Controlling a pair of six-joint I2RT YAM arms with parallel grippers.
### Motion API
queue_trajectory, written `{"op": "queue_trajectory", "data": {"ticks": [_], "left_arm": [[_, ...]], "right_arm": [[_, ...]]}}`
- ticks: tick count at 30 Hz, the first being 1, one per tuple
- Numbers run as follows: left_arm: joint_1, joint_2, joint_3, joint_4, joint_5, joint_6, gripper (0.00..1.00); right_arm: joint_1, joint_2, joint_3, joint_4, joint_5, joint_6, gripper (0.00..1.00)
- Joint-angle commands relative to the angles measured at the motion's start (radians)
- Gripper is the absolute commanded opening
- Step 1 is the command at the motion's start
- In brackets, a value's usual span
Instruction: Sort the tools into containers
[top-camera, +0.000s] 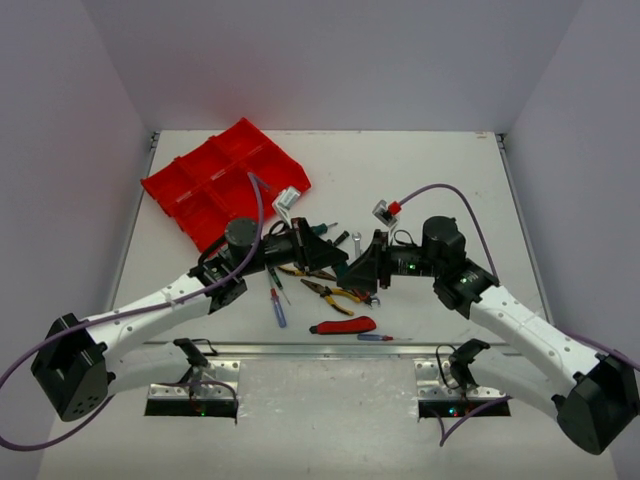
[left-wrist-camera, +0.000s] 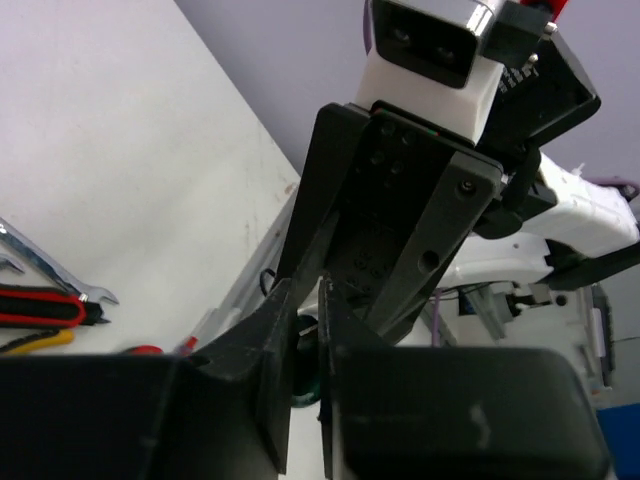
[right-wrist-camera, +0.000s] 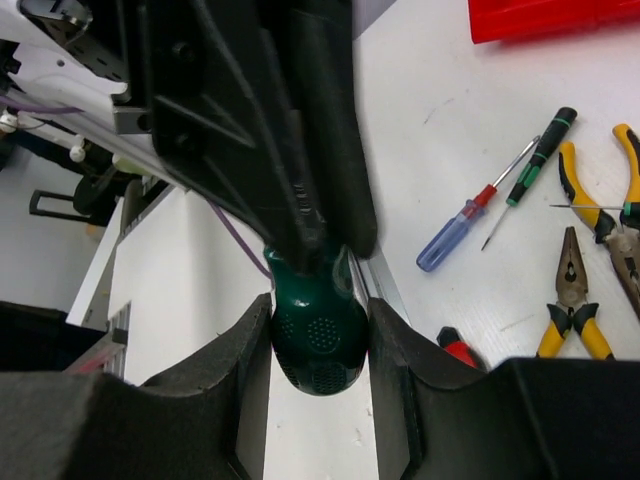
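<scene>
Because the bright red plastic divided tray (top-camera: 215, 180) sits at the far left of the white table (top-camera: 430, 180), on my left arm's side, I judge the dark green stubby screwdriver (right-wrist-camera: 320, 358) is held up for a hand-over rather than carried across; it hangs between both grippers, touching neither table nor tray; my right gripper (right-wrist-camera: 320, 325) is clamped on its bulbous dimpled handle, a pad pressed to each side; my left gripper (left-wrist-camera: 305, 335) has its fingers nearly together, pinching the tool just past that handle, only a sliver of green showing between them; yellow-handled pliers (right-wrist-camera: 570, 300) and a blue-handled screwdriver (right-wrist-camera: 455, 235) lie unsorted below; my right grip should let go only once the left is firm, or the tool drops.
</scene>
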Motion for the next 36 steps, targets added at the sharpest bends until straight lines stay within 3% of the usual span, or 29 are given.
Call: {"op": "queue_trajectory", "data": {"ticks": [1, 3, 5, 6, 10, 11, 15, 18, 21, 27, 31, 36], "left_arm": [[-0.012, 0.003, 0.045, 0.044, -0.031, 0.024, 0.0], [-0.02, -0.01, 0.045, 0.043, -0.033, 0.032, 0.0], [-0.024, -0.025, 0.049, 0.019, -0.065, 0.04, 0.0], [-0.023, -0.033, 0.053, -0.01, -0.093, 0.045, 0.0], [-0.022, -0.063, 0.104, -0.192, -0.299, 0.087, 0.0], [-0.022, -0.07, 0.152, -0.304, -0.375, 0.101, 0.0], [0.049, -0.03, 0.349, -0.686, -0.825, 0.13, 0.0], [0.19, 0.056, 0.445, -0.832, -0.981, 0.11, 0.0], [0.416, 0.151, 0.557, -0.942, -1.052, 0.093, 0.0], [0.763, 0.447, 0.826, -1.053, -1.195, 0.059, 0.0], [0.855, 0.633, 0.957, -1.049, -1.245, 0.101, 0.0], [0.867, 0.777, 0.998, -1.012, -1.253, 0.158, 0.0]], "right_arm": [[0.027, 0.006, 0.019, 0.102, -0.021, 0.0, 0.0], [0.027, 0.009, 0.013, 0.1, 0.014, 0.003, 0.0], [0.027, 0.011, 0.014, 0.081, 0.064, 0.003, 0.09], [0.026, 0.013, 0.018, 0.074, 0.098, 0.002, 0.19], [0.026, 0.014, 0.039, 0.003, 0.23, -0.009, 0.86], [0.027, 0.009, 0.054, -0.063, 0.288, -0.014, 0.98], [0.025, -0.029, 0.131, -0.384, 0.675, -0.044, 0.99], [0.026, -0.081, 0.156, -0.5, 0.799, -0.058, 0.99], [0.025, -0.133, 0.155, -0.546, 0.781, -0.079, 0.99], [0.025, -0.244, 0.121, -0.6, 0.694, -0.095, 0.99], [0.026, -0.3, 0.092, -0.627, 0.651, -0.11, 0.99], [0.025, -0.338, 0.08, -0.646, 0.622, -0.134, 0.99]]}}
